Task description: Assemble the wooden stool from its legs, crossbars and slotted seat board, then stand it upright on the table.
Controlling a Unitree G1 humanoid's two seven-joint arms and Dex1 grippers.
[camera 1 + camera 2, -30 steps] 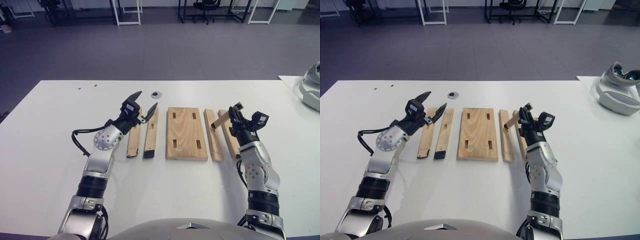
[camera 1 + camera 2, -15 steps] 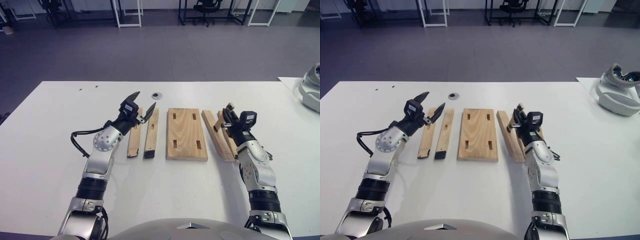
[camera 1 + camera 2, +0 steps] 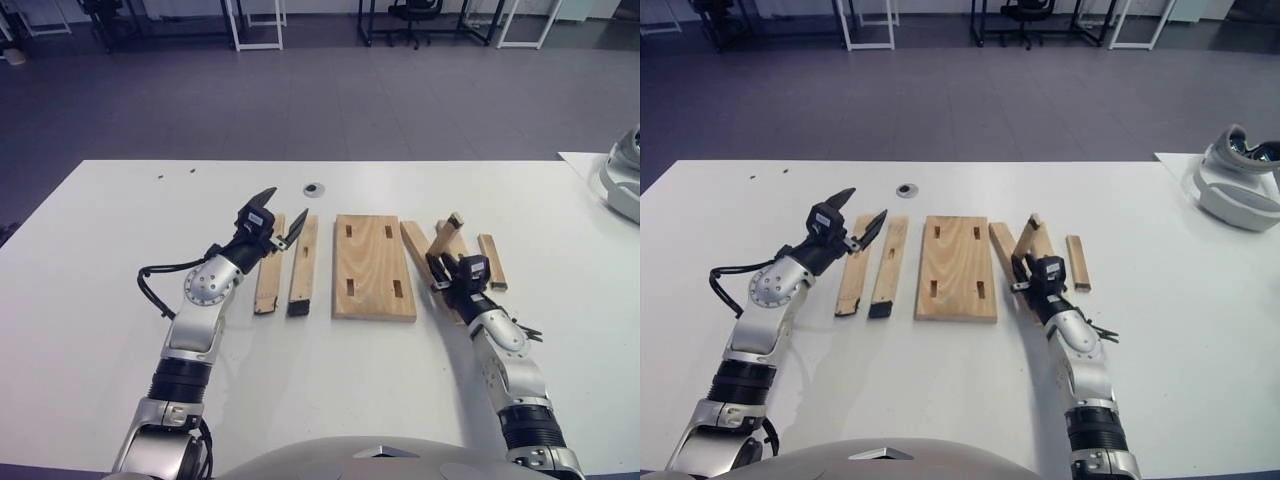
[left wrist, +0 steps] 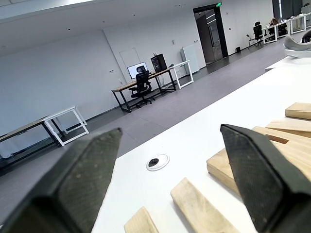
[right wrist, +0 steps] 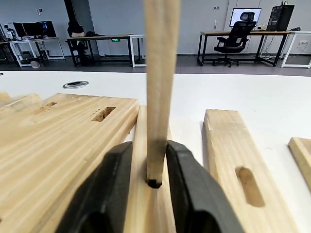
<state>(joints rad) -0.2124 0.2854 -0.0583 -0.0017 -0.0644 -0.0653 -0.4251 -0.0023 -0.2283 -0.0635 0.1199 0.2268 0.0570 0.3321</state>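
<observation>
Counting four legs [image 3: 303, 262], two crossbars [image 3: 490, 262], one slotted seat board [image 3: 373, 266].

Seat board [image 3: 374, 266] pale bare wood, visible grain; table [image 3: 100, 300] smooth, matt; left fingers [image 4: 73, 184] matt black, rough-textured.

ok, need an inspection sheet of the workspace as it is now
Surface: white table, flat, grommet near far edge.
Job's things: seat board flat at centre; left legs beside it; right legs and short crossbar opposite.
Clutter: headset at right edge.
Claws: left claw open above left legs; right claw opening around upright crossbar, standing on a right leg.
Cables: black cable looped at left arm.
Surroundings: desks, chairs, grey floor.
</observation>
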